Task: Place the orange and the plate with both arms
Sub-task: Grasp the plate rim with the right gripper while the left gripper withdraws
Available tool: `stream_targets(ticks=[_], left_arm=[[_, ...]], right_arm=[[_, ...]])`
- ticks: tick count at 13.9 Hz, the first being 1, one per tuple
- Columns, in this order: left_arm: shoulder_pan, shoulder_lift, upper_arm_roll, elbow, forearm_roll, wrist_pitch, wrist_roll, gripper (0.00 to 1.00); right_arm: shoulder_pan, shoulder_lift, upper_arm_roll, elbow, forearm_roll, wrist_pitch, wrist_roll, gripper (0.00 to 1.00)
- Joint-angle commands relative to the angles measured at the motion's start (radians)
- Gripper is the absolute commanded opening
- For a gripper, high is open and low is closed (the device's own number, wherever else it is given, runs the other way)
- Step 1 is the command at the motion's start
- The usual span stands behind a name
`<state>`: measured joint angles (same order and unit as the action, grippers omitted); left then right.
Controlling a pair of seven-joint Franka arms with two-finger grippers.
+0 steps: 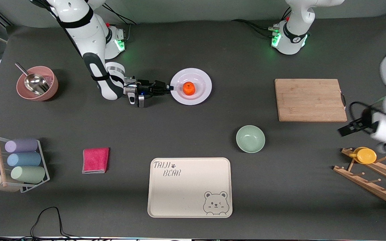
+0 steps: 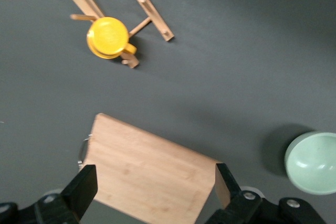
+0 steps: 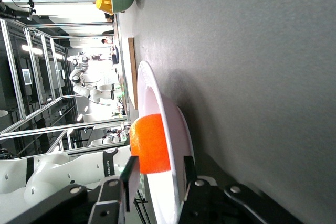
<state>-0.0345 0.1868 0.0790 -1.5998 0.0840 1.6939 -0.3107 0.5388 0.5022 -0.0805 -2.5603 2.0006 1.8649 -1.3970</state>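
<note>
Part open around the rim of the plate [image 1: 200,95], our right gripper [image 1: 170,87] straddles the edge toward the right arm's end of the table. We see the orange [image 1: 188,88] sitting in the plate's middle. Farther toward the left arm's end, our left gripper [image 1: 342,130] hangs with jaws wide apart over the table, just beside the cutting board [image 1: 310,99].

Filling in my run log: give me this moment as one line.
right gripper: fingers part open around white plate rim | orange: on plate | left gripper: open, over cutting board
</note>
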Motion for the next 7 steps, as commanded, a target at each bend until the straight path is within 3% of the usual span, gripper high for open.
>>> stream_targets(ticks=[1,4,5,7], left_arm=[[0.03,-0.02,-0.007,0.061,-0.048,-0.078,0.155,1.0],[0.067,-0.013,0.005,0.116,-0.128,-0.175,0.321,1.0],[0.044,-0.013,0.043,0.12,-0.13,-0.184,0.364,1.0],[-0.017,-0.015,0.105,0.118,-0.13,-0.188,0.378,1.0]], right_arm=[[0.007,0.024,0.011,0.029,0.024,0.003,0.015,0.39],[0.007,0.024,0.013,0.034,0.024,0.003,0.015,0.08],[0.006,0.024,0.013,0.034,0.024,0.002,0.015,0.01],[0.006,0.016,0.013,0.034,0.024,-0.001,0.018,0.0]])
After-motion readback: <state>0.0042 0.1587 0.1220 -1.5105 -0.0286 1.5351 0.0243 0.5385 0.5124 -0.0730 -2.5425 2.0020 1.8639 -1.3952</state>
